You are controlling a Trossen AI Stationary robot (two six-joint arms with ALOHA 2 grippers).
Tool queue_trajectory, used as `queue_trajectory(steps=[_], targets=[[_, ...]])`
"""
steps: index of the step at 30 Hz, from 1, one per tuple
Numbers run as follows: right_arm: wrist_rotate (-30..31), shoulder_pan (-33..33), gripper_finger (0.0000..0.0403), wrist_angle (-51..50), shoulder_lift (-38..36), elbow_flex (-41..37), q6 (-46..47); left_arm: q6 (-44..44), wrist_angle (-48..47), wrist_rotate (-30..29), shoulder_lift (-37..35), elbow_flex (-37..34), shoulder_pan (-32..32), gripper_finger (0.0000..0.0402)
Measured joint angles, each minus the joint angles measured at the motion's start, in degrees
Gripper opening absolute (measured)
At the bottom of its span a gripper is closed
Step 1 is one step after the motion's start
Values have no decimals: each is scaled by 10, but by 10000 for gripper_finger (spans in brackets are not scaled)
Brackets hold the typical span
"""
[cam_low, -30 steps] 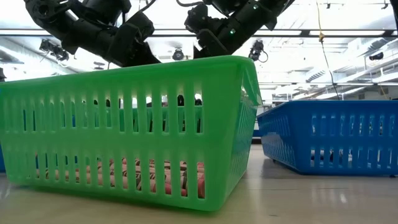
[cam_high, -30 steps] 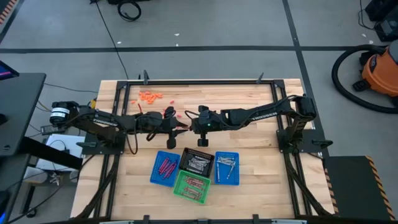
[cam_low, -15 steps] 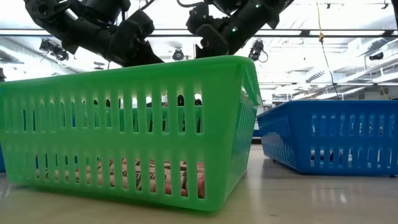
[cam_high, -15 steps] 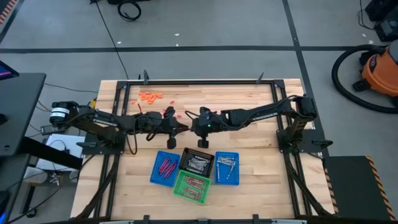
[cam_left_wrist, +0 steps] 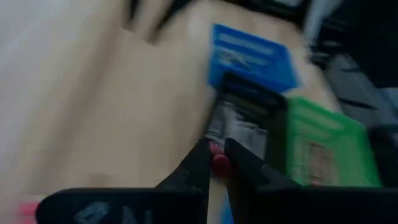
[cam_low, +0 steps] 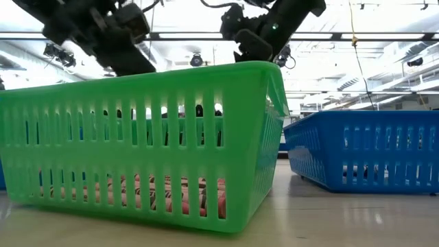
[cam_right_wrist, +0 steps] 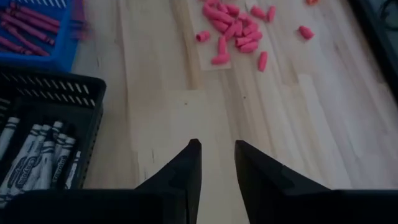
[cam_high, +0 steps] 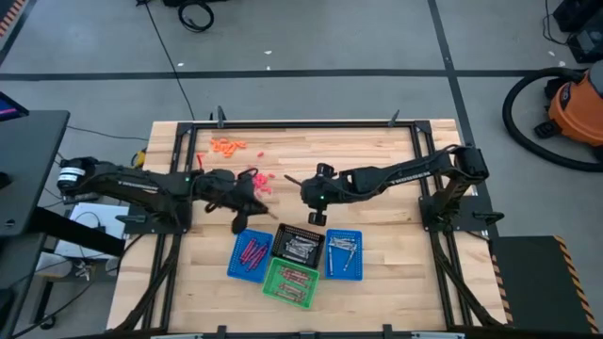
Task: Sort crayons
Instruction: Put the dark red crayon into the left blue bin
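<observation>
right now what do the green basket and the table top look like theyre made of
Green basket: looks like moulded plastic, smooth and slightly glossy, with even vertical slots in its walls and light showing through them. Table top: looks like pale wood in joined planks, with visible grain and seams and a matte finish; a wood-look laminate can't be ruled out.

Pink and orange cap erasers [cam_right_wrist: 231,28] lie scattered loose on the wood at the far left. Magenta crayons [cam_high: 252,252] fill the left basket, silvery-grey ones [cam_high: 300,247] the middle. One reddish crayon [cam_left_wrist: 219,165] sits pinched between dark fingers.
</observation>
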Motion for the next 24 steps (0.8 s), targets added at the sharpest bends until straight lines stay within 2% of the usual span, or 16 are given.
queue_trajectory(steps=[3, 7, 10, 16, 24], targets=[[32, 17, 103, 8, 0, 0, 0, -35, -42, 49, -21, 0, -23, 34], [55, 39, 103, 6, 0, 0, 0, -106, -72, 50, -32, 0, -72, 34], [59, 52, 103, 2, 0, 0, 10, -132, -100, 28, -31, 0, -125, 34], [67, 74, 103, 12, 0, 0, 14, -120, -110, -29, -30, 0, -228, 34], [78, 81, 103, 16, 0, 0, 10, -125, -110, -129, -30, 0, -303, 34]])
